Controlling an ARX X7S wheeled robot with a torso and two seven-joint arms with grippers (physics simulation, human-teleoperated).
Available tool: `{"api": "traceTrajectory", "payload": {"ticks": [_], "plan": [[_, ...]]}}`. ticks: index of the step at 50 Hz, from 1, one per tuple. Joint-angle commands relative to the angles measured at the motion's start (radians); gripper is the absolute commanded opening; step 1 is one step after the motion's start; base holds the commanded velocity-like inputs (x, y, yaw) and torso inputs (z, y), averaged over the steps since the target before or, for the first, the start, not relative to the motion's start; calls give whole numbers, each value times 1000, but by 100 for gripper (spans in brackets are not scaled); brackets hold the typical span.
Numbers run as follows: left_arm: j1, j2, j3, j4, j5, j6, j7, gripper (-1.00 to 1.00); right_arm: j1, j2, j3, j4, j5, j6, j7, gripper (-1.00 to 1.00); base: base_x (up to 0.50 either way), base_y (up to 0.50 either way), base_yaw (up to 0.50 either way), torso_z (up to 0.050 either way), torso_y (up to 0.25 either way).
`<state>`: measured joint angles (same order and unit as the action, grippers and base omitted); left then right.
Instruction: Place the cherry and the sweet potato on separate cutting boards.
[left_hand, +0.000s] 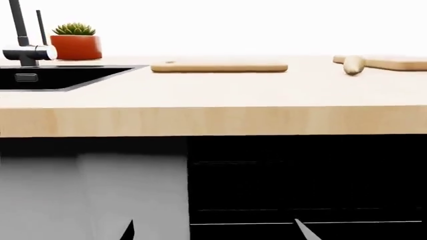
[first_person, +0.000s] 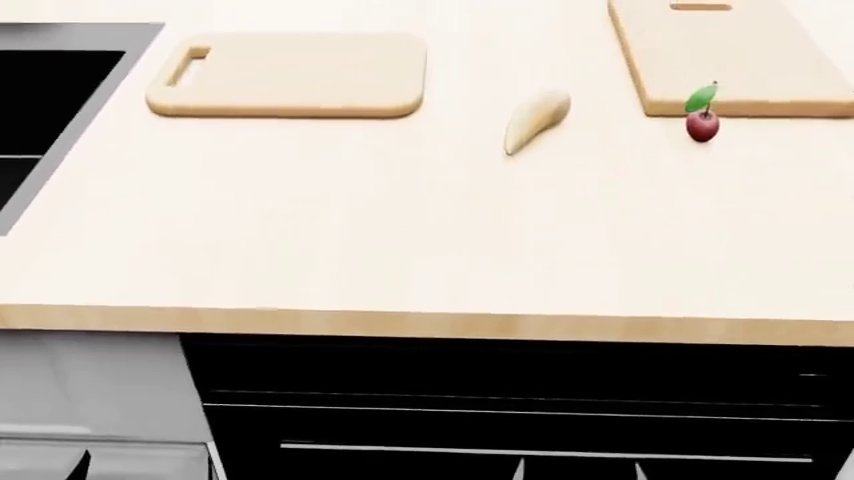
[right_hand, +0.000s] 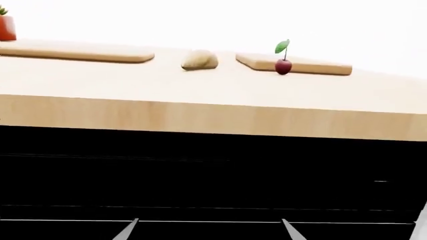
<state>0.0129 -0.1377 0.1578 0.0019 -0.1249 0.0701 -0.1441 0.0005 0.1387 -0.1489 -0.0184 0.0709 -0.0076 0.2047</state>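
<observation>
1. Nothing was done yet: the sweet potato (first_person: 537, 120) lay on the bare table (first_person: 400, 240), between the two boards and touching neither.
2. The cherry (first_person: 702, 124) sat on the table just at the near edge of the right cutting board (first_person: 747, 60); whether it touched the rim you could not tell, but it was not on top.
3. The left cutting board (first_person: 294, 75), the one with rounded corners, carried nothing, so both placements were left for you.
4. Your left claw (left_hand: 213, 231) and right claw (right_hand: 208, 229) hung low, in front of the dark cabinet (first_person: 534, 400) below the table edge, well apart from both items.
5. Only the fingertips showed in each wrist view, set widely apart with nothing between them, so both claws looked wide and held nothing.
6. From there the cherry lay far and right, the sweet potato far and nearer centre.
</observation>
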Motion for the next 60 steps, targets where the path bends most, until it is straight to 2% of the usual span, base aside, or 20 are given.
{"api": "traceTrajectory", "payload": {"ticks": [1, 20, 30, 36, 40, 42, 45, 46, 47, 48, 54, 57, 60], "plan": [[6, -15, 11, 5, -8, 21, 2, 100, 1, 7, -17, -5, -7, 2, 13, 100, 0, 0, 0, 50, 0], [1, -21, 24, 2, -14, 21, -18, 100, 3, 19, -29, -5, -10, 13, 38, 100, 0, -2, 0, 50, 0], [2, -28, 28, 4, -24, 20, -22, 100, 4, 26, -38, -4, -9, 12, 44, 100, 0, -500, 0, 50, 0], [6, -34, 30, 6, -31, 25, -21, 100, 5, 29, -41, -2, -6, 7, 46, 100, 0, -178, 0, 50, 0], [2, -30, 15, 8, -74, -9, -24, 100, 5, 30, -42, -5, -4, 11, 52, 100, 0, 0, 0, 0, 0], [0, -36, 33, 9, -25, -16, -44, 100, 2, 32, -43, -10, -4, 9, 54, 100, 0, 0, 0, 0, 0], [8, -39, 32, 30, -77, -27, -13, 100, 6, 33, -46, -2, -4, 5, 53, 100, 0, 0, 0, 0, 0], [-2, -36, 41, 18, -50, -35, -29, 100, 6, 33, -47, -3, -3, 6, 54, 100, 0, 0, 0, 0, 0], [18, 50, -51, 31, 16, -56, 92, 100, -2, -49, 46, 2, -137, 38, -37, 100, 0, 0, 0, 0, 0], [13, 125, -148, 28, 97, -60, 157, 100, -9, -124, 138, 0, -157, 3, -130, 100, 0, 0, 0, 0, 0], [14, 102, -125, 50, 77, -73, 128, 100, -14, -103, 120, -26, -134, 15, -105, 100, 0, 0, 0, 0, 0], [10, 88, -129, 115, 57, -139, 119, 100, -16, -98, 128, -108, -101, 72, -105, 100, 0, 0, 0, 0, 0], [-33, 68, -139, 274, -6, -346, 123, 100, 5, -71, 134, -305, -89, 240, -122, 100, 0, 0, 0, 0, 0]]}}
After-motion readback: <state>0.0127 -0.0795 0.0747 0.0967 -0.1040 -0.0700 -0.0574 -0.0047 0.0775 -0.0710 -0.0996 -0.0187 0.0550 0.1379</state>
